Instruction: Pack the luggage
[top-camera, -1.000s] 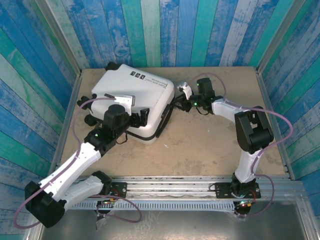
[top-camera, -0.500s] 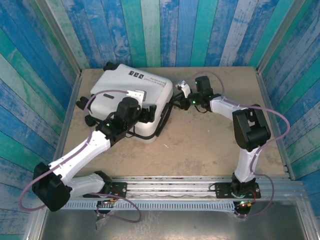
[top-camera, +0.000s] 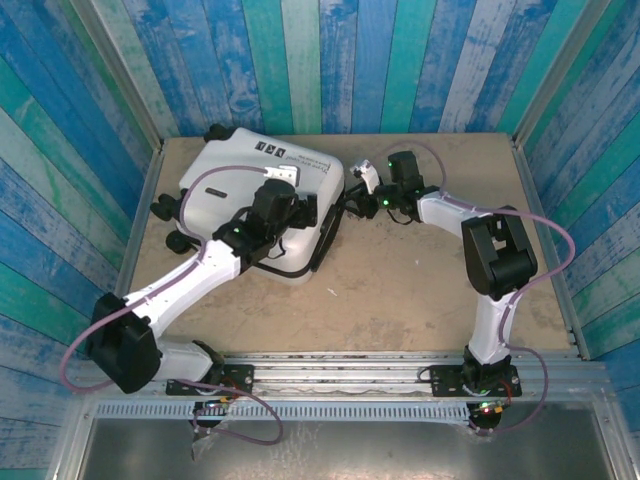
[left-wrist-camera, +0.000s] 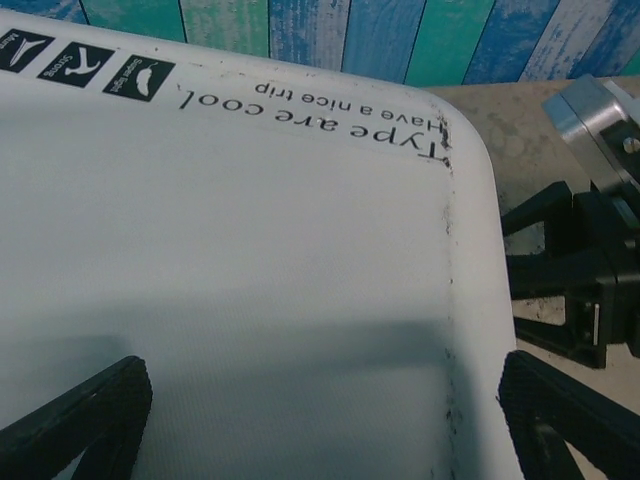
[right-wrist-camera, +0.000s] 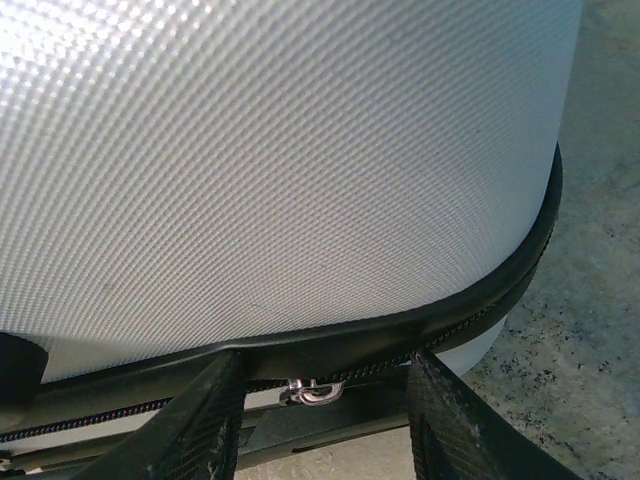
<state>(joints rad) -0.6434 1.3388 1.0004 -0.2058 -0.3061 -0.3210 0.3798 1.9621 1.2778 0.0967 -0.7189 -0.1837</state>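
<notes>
The luggage (top-camera: 235, 158) lies closed and flat at the far left of the table, white shell up, with black labels (left-wrist-camera: 85, 62) and printed text. My left gripper (top-camera: 290, 190) hovers over the lid near its right edge. It is open wide, with its fingertips (left-wrist-camera: 80, 420) spread above the bare shell (left-wrist-camera: 250, 250) and holding nothing. My right gripper (top-camera: 355, 197) is at the luggage's right side. Its jaws stand apart on either side of the silver zipper pull (right-wrist-camera: 318, 390) on the black zipper trim (right-wrist-camera: 480, 300), without pinching it.
The tan table (top-camera: 400, 280) is bare to the right of and in front of the luggage. Blue and green plank walls (top-camera: 330, 60) close in the back and sides. The right arm's gripper (left-wrist-camera: 590, 260) sits just past the lid's right edge.
My left arm has shifted a little to the right and toward the back over the lid. The right arm has stayed by the zipper.
</notes>
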